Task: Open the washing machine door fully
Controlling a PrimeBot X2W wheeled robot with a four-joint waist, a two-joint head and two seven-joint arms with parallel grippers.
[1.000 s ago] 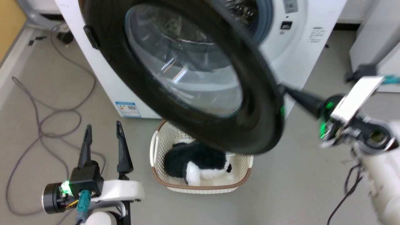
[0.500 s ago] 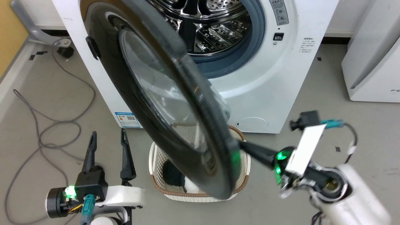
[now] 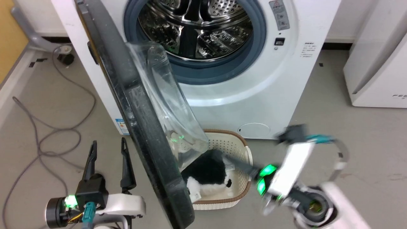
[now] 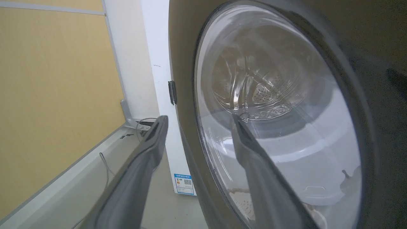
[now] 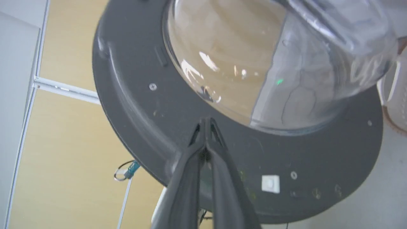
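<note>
Down at the lower left of our head view, our left gripper (image 3: 108,142) sits close to us above the floor (image 3: 47,95). Its two dark fingers are wide apart and hold nothing. Its wrist camera looks at the shiny outer face of the washing machine door (image 3: 143,133), just in front of those fingers.

Over on our right, our right gripper (image 5: 206,120) has its fingers pressed together with nothing between them. The tips point at the dark inner ring of the door, right under the glass bowl (image 3: 168,105). We cannot tell if they touch it.

From our head we see the door almost on its thin edge. It sticks out toward us from the left side of the washing machine (image 3: 254,95), with the bowl bulging to the right.

A bit farther back, a pale basket (image 3: 246,152) stands on the floor at the foot of the machine's front. A black and white soft toy (image 3: 206,171) lies inside it.

Behind that, the round hole is in plain sight, with the shiny steel drum (image 3: 194,28) inside a grey-blue rubber ring (image 3: 203,71).

Far to the left, a grey cable (image 3: 38,133) loops on the floor near a yellow wall (image 3: 9,31). Far to the right stands a white box (image 3: 375,63).
</note>
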